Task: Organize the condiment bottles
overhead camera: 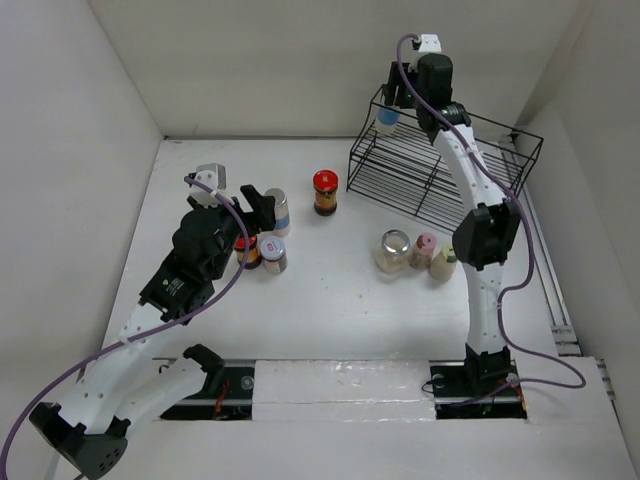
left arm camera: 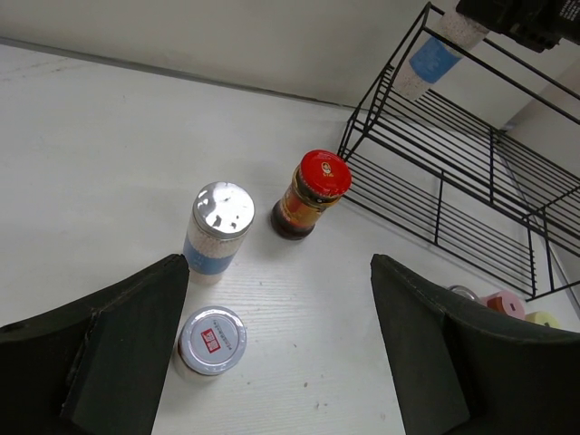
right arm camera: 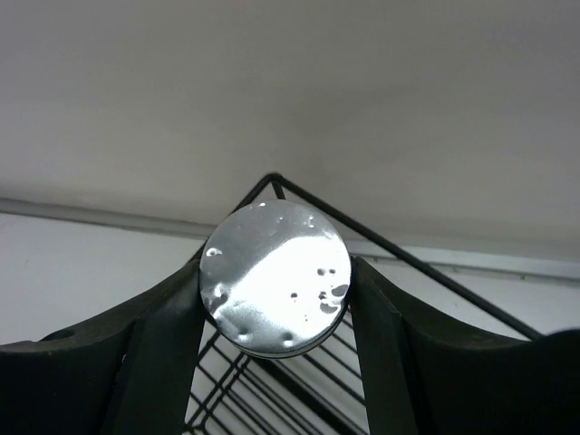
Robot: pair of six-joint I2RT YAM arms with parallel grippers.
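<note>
My right gripper (overhead camera: pixel 393 100) is shut on a silver-lidded shaker with a blue label (overhead camera: pixel 387 118) and holds it over the far left corner of the black wire rack (overhead camera: pixel 450 165). In the right wrist view its round silver lid (right arm camera: pixel 276 276) sits between the fingers (right arm camera: pixel 172 335). My left gripper (overhead camera: pixel 258 205) is open and empty above the table. Ahead of it stand a silver-lidded blue-label shaker (left arm camera: pixel 220 227), a red-lidded amber jar (left arm camera: pixel 313 193) and a silver-lidded jar with a red mark (left arm camera: pixel 211 340). A second red-lidded jar (overhead camera: pixel 246 250) is partly hidden under the left arm.
A wide clear jar (overhead camera: pixel 394 250), a pink-capped bottle (overhead camera: pixel 425 248) and a yellow-green-capped bottle (overhead camera: pixel 443 262) stand together beside the right arm, in front of the rack. White walls close in the table on the left, back and right.
</note>
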